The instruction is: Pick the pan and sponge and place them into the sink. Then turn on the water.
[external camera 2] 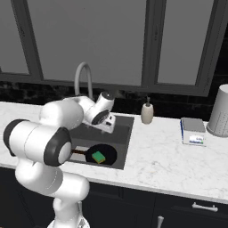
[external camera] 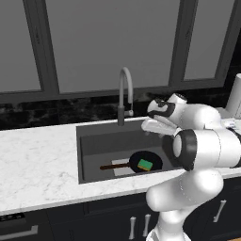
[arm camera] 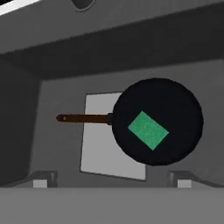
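So the pan (external camera: 146,161) is already parked flat on the bottom of the sink (external camera: 89,141), handle stuck out toward 9 o'clock in the hand view, partly covering the lighter square at the basin floor. The sponge (external camera: 145,164) is sat right on the pan, green side up, a bit toward 7 o'clock of the pan's middle, so both placing steps look done and what's left is probably the water. The gripper (arm camera: 112,181) is hung over the basin, spread open with nothing held; just the two finger stubs are seen low in the hand view, well apart. No stream can be made out under the faucet (external camera: 124,94), so it's judged still off. The faucet's lever is hard to pick out, and from the right base view its base is blocked by the arm. The sponge's yellow layer can't be seen from above.
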Available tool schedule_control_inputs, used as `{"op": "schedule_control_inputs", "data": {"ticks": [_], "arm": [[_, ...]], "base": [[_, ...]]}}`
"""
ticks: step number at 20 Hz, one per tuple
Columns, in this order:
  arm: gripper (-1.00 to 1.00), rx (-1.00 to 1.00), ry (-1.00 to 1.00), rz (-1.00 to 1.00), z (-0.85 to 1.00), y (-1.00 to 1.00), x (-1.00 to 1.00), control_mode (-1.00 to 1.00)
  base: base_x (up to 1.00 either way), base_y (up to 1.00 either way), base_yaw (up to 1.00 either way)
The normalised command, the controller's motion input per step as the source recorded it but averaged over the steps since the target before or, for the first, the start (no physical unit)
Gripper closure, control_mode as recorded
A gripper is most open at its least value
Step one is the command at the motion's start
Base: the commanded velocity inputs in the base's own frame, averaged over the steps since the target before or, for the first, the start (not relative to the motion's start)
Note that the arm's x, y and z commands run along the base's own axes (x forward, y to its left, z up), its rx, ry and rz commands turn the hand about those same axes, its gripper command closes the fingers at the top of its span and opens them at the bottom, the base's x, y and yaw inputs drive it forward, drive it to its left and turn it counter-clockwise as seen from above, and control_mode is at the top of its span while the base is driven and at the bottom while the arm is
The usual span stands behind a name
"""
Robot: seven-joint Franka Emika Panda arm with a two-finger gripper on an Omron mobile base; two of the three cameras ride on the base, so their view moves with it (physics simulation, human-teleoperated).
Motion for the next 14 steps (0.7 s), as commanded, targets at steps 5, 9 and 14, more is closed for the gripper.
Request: {"op": "schedule_control_inputs", "data": {"ticks": [5,9,14], "arm": [[-1.0,0.46,-0.06,-0.26,0.42,0.0,0.29,-1.0],[-1.0,0.23,-0.02,-0.17,0.11,0.0,0.09,-1.0],[-1.0,0.0,0.0,0.0,0.0,0.0,0.0,-1.0]], "base": [[0.0,0.0,0.0],[0.0,0.0,0.0],[0.0,0.0,0.0]]}}
